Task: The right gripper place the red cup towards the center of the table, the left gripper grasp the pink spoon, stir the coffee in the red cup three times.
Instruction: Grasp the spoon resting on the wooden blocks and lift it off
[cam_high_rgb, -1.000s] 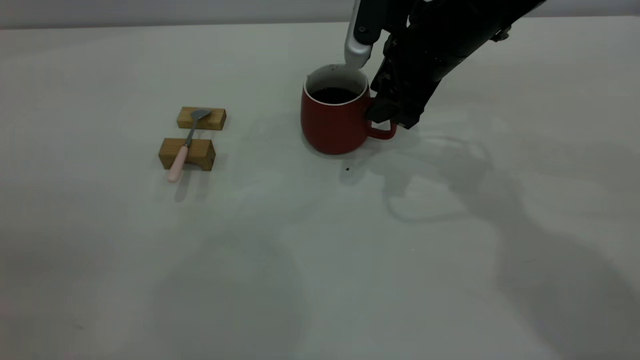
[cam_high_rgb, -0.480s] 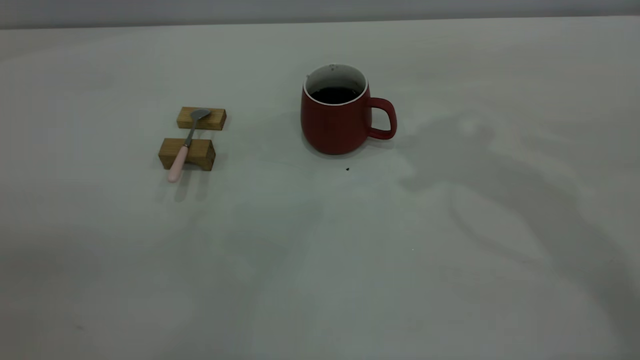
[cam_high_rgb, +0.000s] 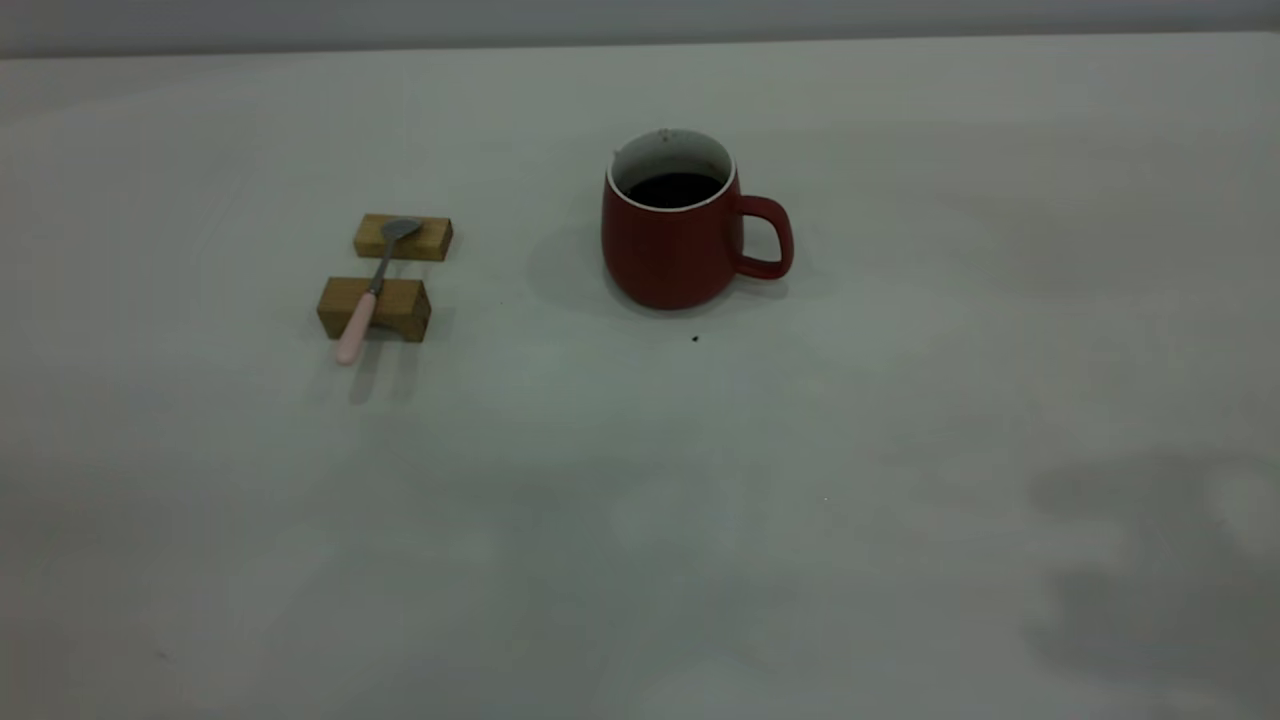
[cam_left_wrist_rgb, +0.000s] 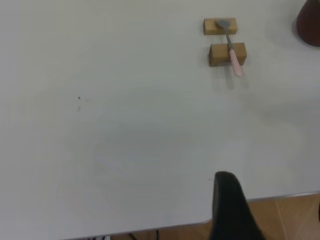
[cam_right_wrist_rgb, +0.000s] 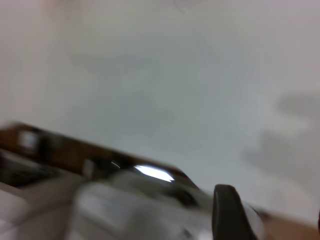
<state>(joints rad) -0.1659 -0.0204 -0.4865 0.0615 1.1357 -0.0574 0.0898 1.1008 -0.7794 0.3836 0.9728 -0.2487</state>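
The red cup (cam_high_rgb: 668, 250) stands upright near the middle of the table (cam_high_rgb: 700, 500), handle to the right, with dark coffee (cam_high_rgb: 675, 190) inside. To its left lies the pink spoon (cam_high_rgb: 365, 295) across two wooden blocks, pink handle toward the front. No arm shows in the exterior view. In the left wrist view the left gripper (cam_left_wrist_rgb: 272, 192) hangs open over the table's edge, far from the spoon (cam_left_wrist_rgb: 232, 50) and the cup (cam_left_wrist_rgb: 307, 25). The right gripper (cam_right_wrist_rgb: 272, 202) is open and holds nothing, out past a table edge.
Two tan wooden blocks (cam_high_rgb: 403, 237) (cam_high_rgb: 375, 308) carry the spoon. A tiny black speck (cam_high_rgb: 695, 339) lies just in front of the cup. Brown floor (cam_left_wrist_rgb: 290, 220) shows beyond the table edge in the left wrist view.
One second ago the right gripper was at the cup's handle; it has let go and pulled out of the exterior view. The cup and the spoon have not moved.
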